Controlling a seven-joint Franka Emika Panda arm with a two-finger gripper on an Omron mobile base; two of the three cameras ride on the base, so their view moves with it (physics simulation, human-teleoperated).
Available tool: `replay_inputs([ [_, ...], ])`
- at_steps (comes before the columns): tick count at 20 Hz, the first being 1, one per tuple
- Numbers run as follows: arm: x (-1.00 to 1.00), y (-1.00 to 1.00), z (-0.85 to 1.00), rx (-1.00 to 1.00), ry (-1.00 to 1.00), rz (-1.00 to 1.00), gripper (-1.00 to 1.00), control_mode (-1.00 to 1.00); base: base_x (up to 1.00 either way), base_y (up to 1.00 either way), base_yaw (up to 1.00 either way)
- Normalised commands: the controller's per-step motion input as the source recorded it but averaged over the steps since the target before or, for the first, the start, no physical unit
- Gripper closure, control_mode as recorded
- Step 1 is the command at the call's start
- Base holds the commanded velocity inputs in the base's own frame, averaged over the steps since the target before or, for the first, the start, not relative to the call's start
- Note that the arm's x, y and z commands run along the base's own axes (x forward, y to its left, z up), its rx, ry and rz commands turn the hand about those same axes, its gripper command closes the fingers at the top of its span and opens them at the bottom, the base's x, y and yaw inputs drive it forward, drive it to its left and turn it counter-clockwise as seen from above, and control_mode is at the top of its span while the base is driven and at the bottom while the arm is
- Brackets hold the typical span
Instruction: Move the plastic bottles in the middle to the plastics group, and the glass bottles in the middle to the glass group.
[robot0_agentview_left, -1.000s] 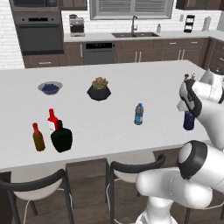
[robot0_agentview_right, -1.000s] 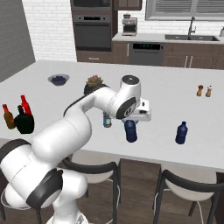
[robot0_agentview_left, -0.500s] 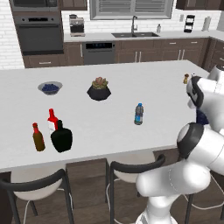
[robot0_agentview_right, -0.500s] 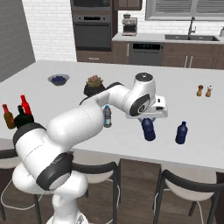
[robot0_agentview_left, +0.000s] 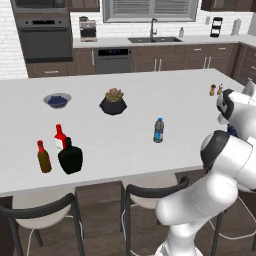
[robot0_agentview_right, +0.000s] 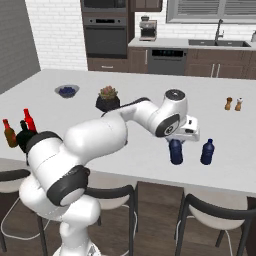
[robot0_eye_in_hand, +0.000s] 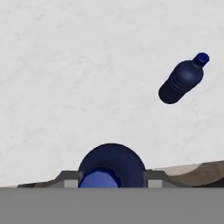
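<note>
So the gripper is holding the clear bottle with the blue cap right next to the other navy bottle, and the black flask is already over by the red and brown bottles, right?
Not quite: the gripper holds a navy bottle, as the right base view shows. The clear bottle with the blue cap stands alone mid-counter in the left base view. The rest holds: the other navy bottle is close by, and the black flask is by the red bottle and brown bottle.

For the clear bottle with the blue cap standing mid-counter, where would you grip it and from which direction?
Grip the clear bottle around its body just below the blue cap, coming straight down from above with the fingers either side. It stands upright and alone on the white counter, with open space around it, so a top-down approach looks unobstructed. The gripper first has to release the navy bottle.
</note>
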Motion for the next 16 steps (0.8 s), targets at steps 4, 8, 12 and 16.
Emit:
replay_inputs([
  [4, 0.32, -0.29, -0.11, 0.03, -0.06, -0.21, 1.00, -1.00, 0.00, 0.00, 0.00],
  [8, 0.24, -0.22, -0.22, 0.08, -0.01, -0.20, 1.00, -1.00, 0.00, 0.00, 0.00],
  [12, 0.27, -0.27, -0.24, 0.16, 0.00, -0.21, 1.00, -1.00, 0.00, 0.00, 0.00],
  [16, 0.24, -0.41, -0.12, 0.12, 0.00, -0.17, 1.00, -1.00, 0.00, 0.00, 0.00],
])
